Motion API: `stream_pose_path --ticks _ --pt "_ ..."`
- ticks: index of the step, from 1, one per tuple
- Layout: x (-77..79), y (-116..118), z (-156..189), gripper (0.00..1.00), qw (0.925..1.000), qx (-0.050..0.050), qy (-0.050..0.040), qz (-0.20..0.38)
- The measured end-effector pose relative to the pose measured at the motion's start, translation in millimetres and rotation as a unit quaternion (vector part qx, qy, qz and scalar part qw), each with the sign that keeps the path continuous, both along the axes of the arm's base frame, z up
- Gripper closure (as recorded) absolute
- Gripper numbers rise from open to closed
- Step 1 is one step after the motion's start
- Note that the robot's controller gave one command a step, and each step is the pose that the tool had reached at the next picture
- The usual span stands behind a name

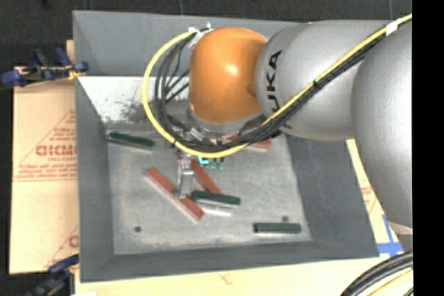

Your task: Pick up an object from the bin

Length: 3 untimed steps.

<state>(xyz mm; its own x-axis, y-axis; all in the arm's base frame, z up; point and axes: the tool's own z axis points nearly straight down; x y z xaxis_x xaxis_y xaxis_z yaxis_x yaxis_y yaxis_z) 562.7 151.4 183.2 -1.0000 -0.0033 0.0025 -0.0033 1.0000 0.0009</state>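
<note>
My gripper (185, 181) hangs below the orange wrist cover, near the middle of the bin. Its tip is down at a long red-brown flat stick (168, 190) that lies slanted on the bin floor. Just right of the gripper a second red-brown stick (206, 183) lies slanted. Below that one, a dark green stick (217, 199) lies across a pale grey stick (216, 211). Nothing can be seen held in the gripper.
Another dark green stick (131, 141) lies at the upper left of the floor, and one more dark green stick (277, 227) at the lower right. A red stick (261, 144) peeks out under the arm. The arm and its cables cover the back of the bin.
</note>
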Motion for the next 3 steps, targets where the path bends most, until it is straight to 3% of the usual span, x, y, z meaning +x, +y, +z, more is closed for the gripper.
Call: stream_pose_path --ticks 1,2,3 --pt "1.7 0 3 0.0 1.0 0.0 -0.003 -0.001" --pt "-4.2 -10 -40 0.0 0.9999 0.001 -0.0068 0.009" --pt "-14.0 -29 -100 1.0 0.986 0.0 -0.0021 -0.167"
